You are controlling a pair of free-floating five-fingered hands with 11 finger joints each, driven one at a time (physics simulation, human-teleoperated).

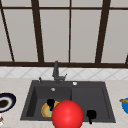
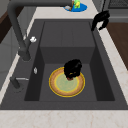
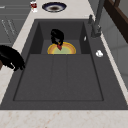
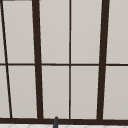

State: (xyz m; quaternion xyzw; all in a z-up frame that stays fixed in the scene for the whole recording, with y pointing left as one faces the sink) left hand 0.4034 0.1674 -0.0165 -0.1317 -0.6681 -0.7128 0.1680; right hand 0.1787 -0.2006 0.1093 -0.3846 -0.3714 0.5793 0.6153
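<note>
Directly beneath the left hand (image 2: 72, 68), curled fingers pinching something small and red, a plate (image 2: 67, 82) in the basin; right hand (image 2: 100, 20) farther off, hanging loose over the sink's front rim

Yellow-rimmed green plate (image 2: 65, 86) flat in basin

Dark sink (image 2: 67, 32) set into pale marbled counter (image 2: 62, 118). Basin at 9 o'clock in front view holds a yellow-rimmed plate (image 2: 60, 86), flat on its floor; drainboard at 3 o'clock. Faucet (image 1: 56, 71) at 12 o'clock on sink's rear ledge. On counter: dark-rimmed bowl (image 1: 6, 102) at 9 o'clock, blue dish (image 1: 125, 105) at 3 o'clock.
</note>
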